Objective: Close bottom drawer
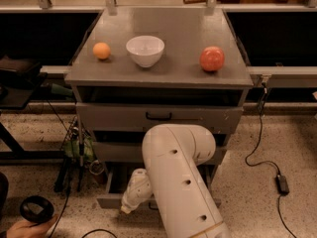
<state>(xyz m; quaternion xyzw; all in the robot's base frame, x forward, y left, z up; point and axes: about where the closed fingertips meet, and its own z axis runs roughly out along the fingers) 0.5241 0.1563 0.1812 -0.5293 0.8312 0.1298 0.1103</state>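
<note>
The grey cabinet [158,81] has three drawers. The bottom drawer [110,201] is pulled out near the floor. Only its left part shows, with a dark inside and a flat grey front panel. The rest is hidden behind my white arm [181,182]. My gripper [127,208] hangs low at the drawer's front panel, left of the arm's big white link. It appears to touch or nearly touch the panel. The middle drawer [116,150] and the top drawer [158,117] with its black handle also stand a little open.
On the cabinet top sit an orange [101,50], a white bowl [145,50] and a red apple [212,58]. Cables and green gear [79,150] lie left of the cabinet. A black power brick [282,183] lies on the floor at right. A hand holding a black controller [35,210] is at bottom left.
</note>
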